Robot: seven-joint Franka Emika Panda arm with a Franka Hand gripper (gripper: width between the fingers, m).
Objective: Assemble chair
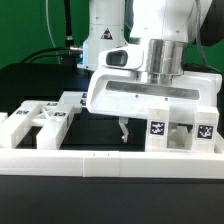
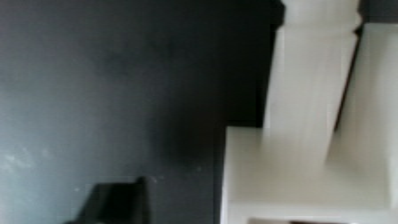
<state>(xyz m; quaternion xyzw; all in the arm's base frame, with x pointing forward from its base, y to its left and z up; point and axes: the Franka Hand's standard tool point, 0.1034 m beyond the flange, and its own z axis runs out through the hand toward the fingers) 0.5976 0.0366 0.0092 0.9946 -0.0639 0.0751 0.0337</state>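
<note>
**Grasp to be squared before lifting**

The hand (image 1: 130, 130) hangs low over the chair pieces (image 1: 157, 132) on the worktop (image 1: 40, 85), at the exterior view's right; its grip cannot be told. The upright post (image 2: 306, 70) should be centred between the fingers (image 2: 116, 205) first.

cams=2 | exterior: low, near level, faces the arm (image 1: 150, 30) head-on across the border rail (image 1: 100, 162), close | wrist: aimed down at the table (image 2: 107, 100), very close, blurred | shared: dark table surface and the white chair piece (image 2: 306, 110) beneath the wrist
</note>
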